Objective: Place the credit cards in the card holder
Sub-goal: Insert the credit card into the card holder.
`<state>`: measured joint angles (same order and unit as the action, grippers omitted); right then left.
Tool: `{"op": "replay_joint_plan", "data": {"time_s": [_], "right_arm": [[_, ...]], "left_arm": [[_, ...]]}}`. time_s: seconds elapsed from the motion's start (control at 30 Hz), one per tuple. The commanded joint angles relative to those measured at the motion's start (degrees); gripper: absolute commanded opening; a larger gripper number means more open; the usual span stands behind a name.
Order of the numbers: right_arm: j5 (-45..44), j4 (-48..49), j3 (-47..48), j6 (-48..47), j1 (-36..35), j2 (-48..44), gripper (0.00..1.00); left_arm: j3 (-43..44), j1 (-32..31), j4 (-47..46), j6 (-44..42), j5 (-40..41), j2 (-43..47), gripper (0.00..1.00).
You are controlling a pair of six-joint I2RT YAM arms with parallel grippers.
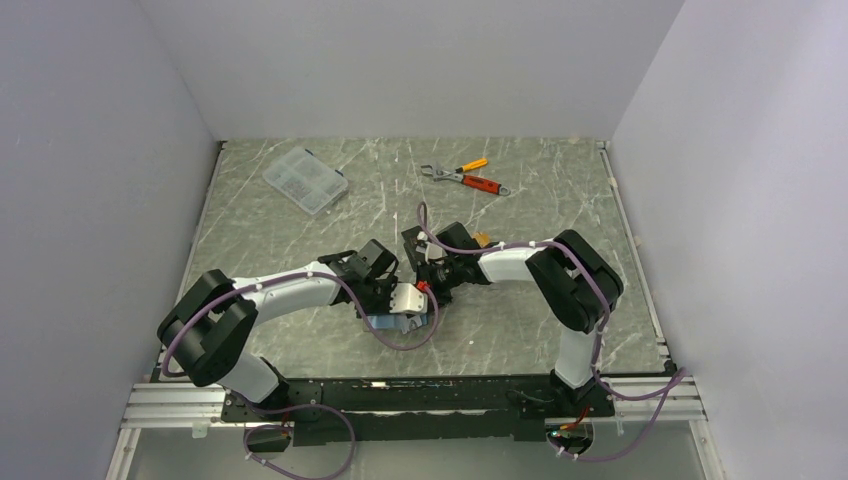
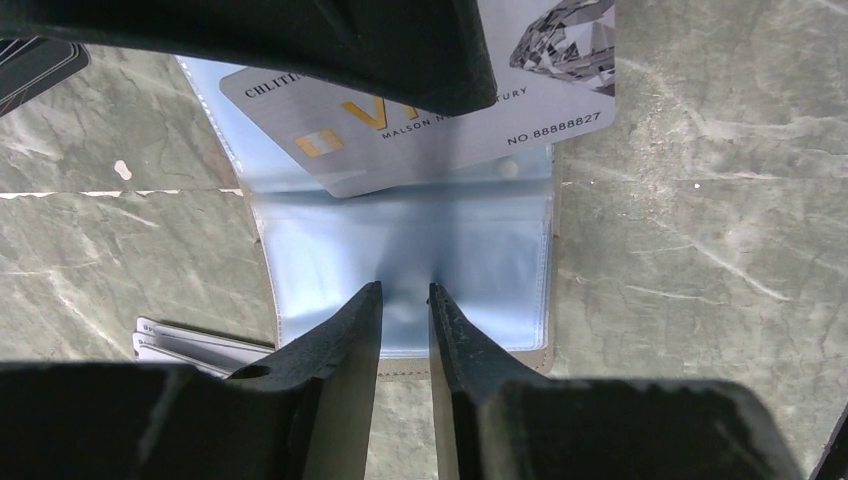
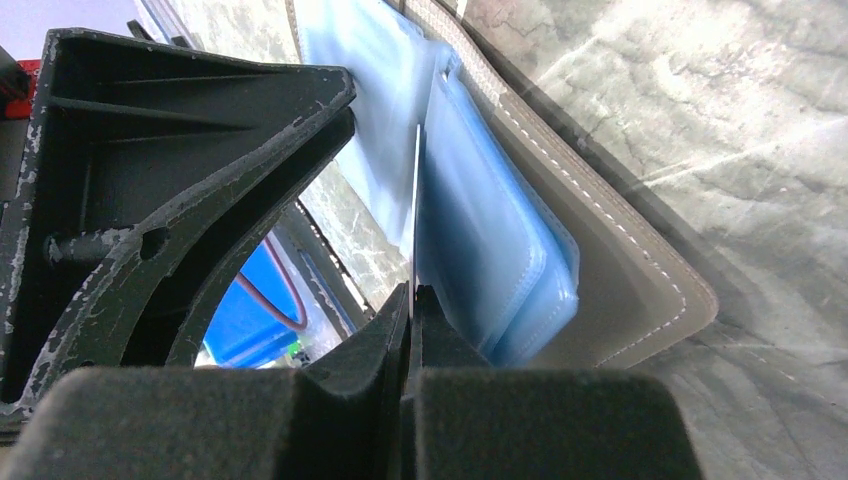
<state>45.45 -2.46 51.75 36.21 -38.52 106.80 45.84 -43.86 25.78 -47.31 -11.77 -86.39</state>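
Card holder (image 2: 400, 250) is laid open on the tabletop (image 2: 700, 300), blue lining up, between the two arms. A silver card (image 2: 450, 150) is clamped in the right end effector (image 3: 412, 290) and held with its lower edge over the lining. It is judged to be at a sleeve mouth and not yet seated. The left end effector (image 2: 407, 292) is set on the lining with a narrow gap between its jaws; whether a sleeve is pinched there cannot be told. Other cards (image 2: 190, 345) are seen lying just beside the holder, so most of the task is judged to be left.

The silver card's printed face and the waiting cards are shown best by the left wrist view. In the right wrist view the card is seen edge-on against the stacked sleeves and the taupe cover. In the top view the holder is largely hidden by the arms, but a clear box (image 1: 305, 180) and orange-handled tools (image 1: 470, 180) are shown well apart, at the far side.
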Motion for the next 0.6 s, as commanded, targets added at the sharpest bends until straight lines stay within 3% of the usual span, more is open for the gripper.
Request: {"op": "replay_joint_plan", "data": {"time_s": [0.0, 0.57], "right_arm": [[1.1, 2.1, 1.2, -1.0, -0.2, 0.0, 0.00], [2.9, 5.5, -1.6, -1.1, -0.3, -2.5, 0.00]], "left_arm": [[-2.5, 0.2, 1.6, -1.2, 3.6, -0.8, 0.29], [-3.4, -0.1, 2.3, -1.0, 5.2, 1.2, 0.24]]}}
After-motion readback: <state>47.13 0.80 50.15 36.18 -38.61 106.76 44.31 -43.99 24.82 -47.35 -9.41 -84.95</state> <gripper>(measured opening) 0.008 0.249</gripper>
